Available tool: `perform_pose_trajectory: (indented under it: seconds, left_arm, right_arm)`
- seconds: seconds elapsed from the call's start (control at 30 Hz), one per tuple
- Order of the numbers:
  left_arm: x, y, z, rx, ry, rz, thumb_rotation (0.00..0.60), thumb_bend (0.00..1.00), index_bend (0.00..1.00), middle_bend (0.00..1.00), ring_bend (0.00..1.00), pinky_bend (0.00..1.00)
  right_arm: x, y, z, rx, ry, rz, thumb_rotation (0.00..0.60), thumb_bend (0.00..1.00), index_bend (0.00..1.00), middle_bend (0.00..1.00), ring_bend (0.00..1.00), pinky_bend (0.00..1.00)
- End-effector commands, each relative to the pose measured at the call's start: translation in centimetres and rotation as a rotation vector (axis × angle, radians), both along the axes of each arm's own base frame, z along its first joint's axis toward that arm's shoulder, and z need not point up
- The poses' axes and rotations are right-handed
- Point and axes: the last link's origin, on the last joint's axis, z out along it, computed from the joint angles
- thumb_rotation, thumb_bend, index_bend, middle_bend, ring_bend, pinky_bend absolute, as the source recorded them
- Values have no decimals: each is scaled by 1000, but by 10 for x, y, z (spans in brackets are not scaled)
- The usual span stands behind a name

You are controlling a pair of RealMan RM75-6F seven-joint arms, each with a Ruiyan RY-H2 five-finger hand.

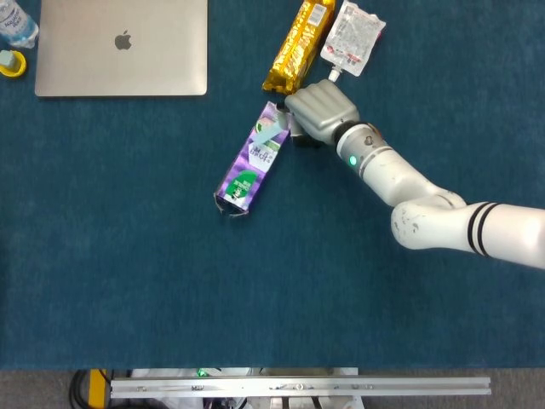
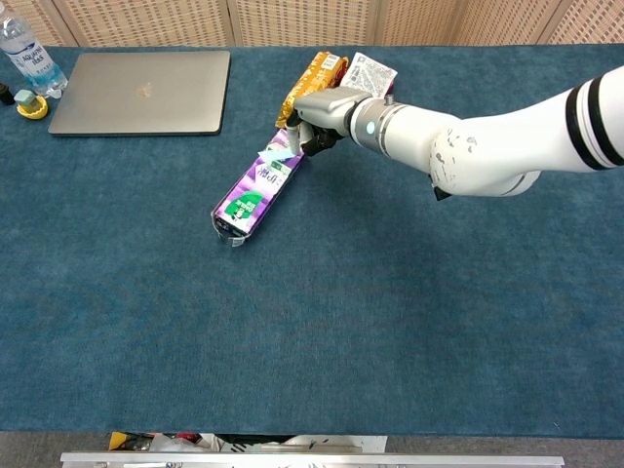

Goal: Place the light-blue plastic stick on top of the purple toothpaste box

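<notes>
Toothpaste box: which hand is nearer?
Right. The right hand is at the far end of the purple toothpaste box, by the light-blue stick. The left hand shows in neither view.

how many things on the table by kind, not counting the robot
laptop: 1
water bottle: 1
yellow cap: 1
purple toothpaste box: 1
light-blue stick: 1
gold snack pack: 1
white pouch: 1
small black object: 1
Total: 8
</notes>
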Motion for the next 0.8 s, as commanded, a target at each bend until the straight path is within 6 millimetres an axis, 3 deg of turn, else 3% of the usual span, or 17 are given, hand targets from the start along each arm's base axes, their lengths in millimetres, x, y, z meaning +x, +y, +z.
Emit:
perform_pose_trajectory:
  seconds: [0.03, 0.8]
  left_arm:
    - [0, 0, 0, 1, -1, -1, 600, 258, 206, 143, 143, 101]
    - [-1, 0, 0, 0, -2, 4, 600, 258, 206, 143, 143, 101]
  right_arm:
    - [2, 0, 1, -1, -10, -1, 428, 1000, 394, 1000, 1000, 1000]
    - [7, -3, 3, -7, -37, -3, 427, 1000, 394, 1000, 1000, 1000]
